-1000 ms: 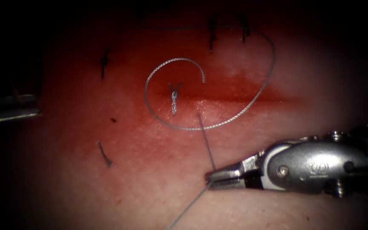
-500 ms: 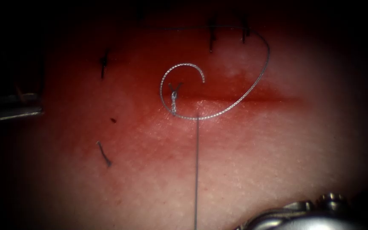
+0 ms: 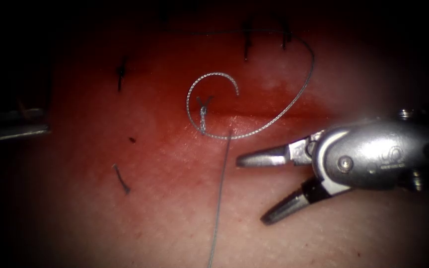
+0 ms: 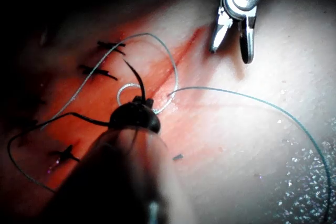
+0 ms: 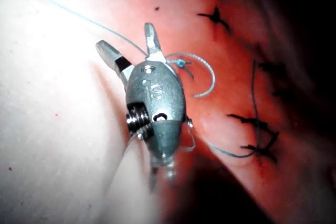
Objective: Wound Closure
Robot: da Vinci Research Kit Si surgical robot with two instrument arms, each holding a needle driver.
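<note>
Right claw point(image 3: 249, 188) gapes wide, holding nothing — thread point(image 3: 219, 198) runs free toward six o'clock from the cut point(image 3: 274, 116); left claw's state I cannot tell.

Tissue point(image 3: 125, 208) carries looped thread point(image 3: 294, 99), knot point(image 3: 203, 116), red fluid point(image 3: 274, 106).

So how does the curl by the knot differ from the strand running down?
The curl bends round the knot and ends free above the cut; the strand runs nearly straight from the cut's lower edge out of the picture. The curl looks thick and braided, the strand thin. Neither is gripped: the right tool, jaws open, holds nothing beside the strand. What the left tool holds I cannot tell.
</note>
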